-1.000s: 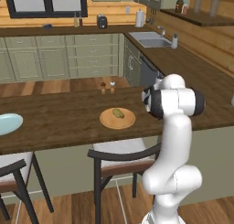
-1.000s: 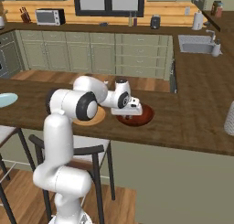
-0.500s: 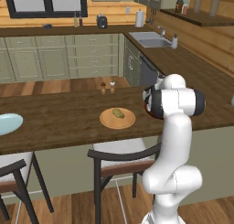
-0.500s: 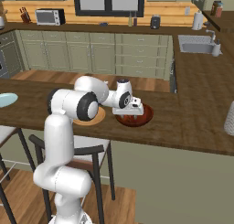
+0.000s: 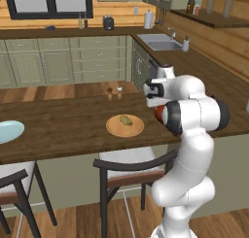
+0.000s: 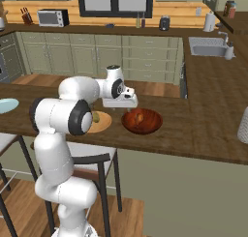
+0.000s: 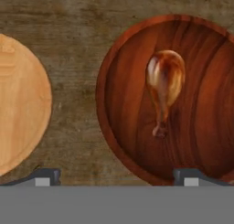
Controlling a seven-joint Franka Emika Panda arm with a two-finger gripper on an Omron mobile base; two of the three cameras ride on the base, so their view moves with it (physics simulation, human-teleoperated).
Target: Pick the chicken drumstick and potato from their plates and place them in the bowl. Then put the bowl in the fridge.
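The reddish-brown bowl [image 7: 103,99] sits on the dark wood counter with the chicken drumstick [image 7: 164,83] lying inside it, bone end toward my fingers. My gripper [image 7: 119,176] hovers open above the bowl's near rim, holding nothing. In the right base view the gripper [image 6: 121,104] hangs just left of the bowl [image 6: 155,127] and drumstick [image 6: 139,117]. The potato [image 6: 96,116] [image 5: 126,120] rests on the tan plate [image 5: 116,130] [image 7: 18,104] beside the bowl. The light blue plate [image 5: 9,131] lies far left on the counter. The fridge is out of view.
Two small shakers [image 5: 114,91] stand behind the tan plate. A chair [image 5: 129,166] sits in front of the counter by the robot, another at the left edge [image 5: 12,183]. A grey object [image 6: 243,125] stands at the counter's right end. The sink [image 6: 210,50] is at the back.
The gripper opened from shut and let the drumstick go into the bowl, then drew up and slightly left, away from the bowl's middle.
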